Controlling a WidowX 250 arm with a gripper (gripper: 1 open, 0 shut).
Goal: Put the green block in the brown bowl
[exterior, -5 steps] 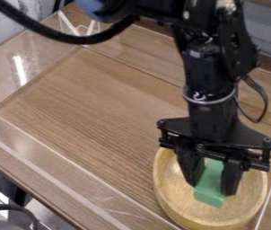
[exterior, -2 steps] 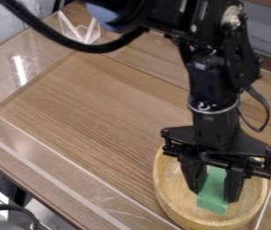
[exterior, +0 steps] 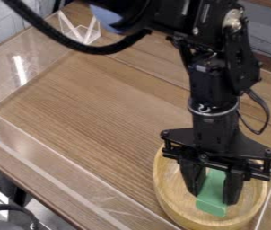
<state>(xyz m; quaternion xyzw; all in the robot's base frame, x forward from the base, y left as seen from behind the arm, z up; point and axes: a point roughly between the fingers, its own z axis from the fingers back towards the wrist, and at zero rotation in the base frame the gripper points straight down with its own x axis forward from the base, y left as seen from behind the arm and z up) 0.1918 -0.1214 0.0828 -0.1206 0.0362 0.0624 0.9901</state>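
The brown bowl (exterior: 174, 199) sits at the near right of the wooden table, round and pale with a thick rim. Directly over it hangs my black gripper (exterior: 216, 190), its two fingers (exterior: 193, 180) reaching down inside the bowl. Between them is the green block (exterior: 213, 202), held upright with its lower end at or just above the bowl's floor. The gripper is shut on the block. Whether the block touches the bowl's bottom cannot be told.
A clear plastic wall (exterior: 30, 135) runs around the wooden tabletop (exterior: 90, 99), with its near-left edge close to the bowl. Black cables (exterior: 66, 36) loop from the arm at the back.
The arm has lowered a little and shifted slightly right, carrying the green block deeper into the bowl. The grip has not changed.
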